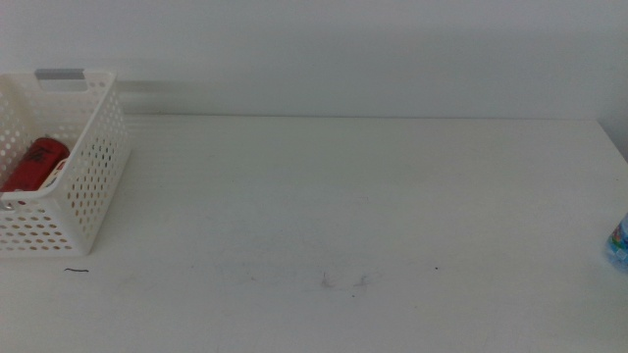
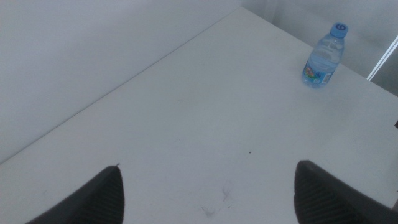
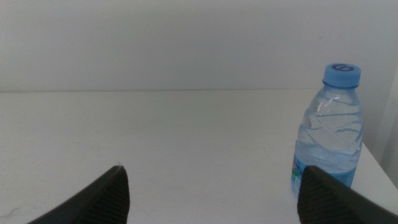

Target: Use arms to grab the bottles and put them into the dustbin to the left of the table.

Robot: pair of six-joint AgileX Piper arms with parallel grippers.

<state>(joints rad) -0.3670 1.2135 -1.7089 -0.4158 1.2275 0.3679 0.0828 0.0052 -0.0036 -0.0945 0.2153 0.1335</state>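
Middle view: red can [image 1: 34, 163] inside dustbin [image 1: 95, 157], water bottle [image 1: 618, 242] upright at tabletop [image 1: 343, 206] edge, both grippers wide open, empty-handed.

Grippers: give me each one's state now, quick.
Left gripper: open, holding nothing, above the table.
Right gripper: open, empty, near the water bottle.

The white table [image 1: 392, 196] carries a perforated dustbin [image 1: 93, 172] and, well apart, a water bottle [image 1: 617, 243].
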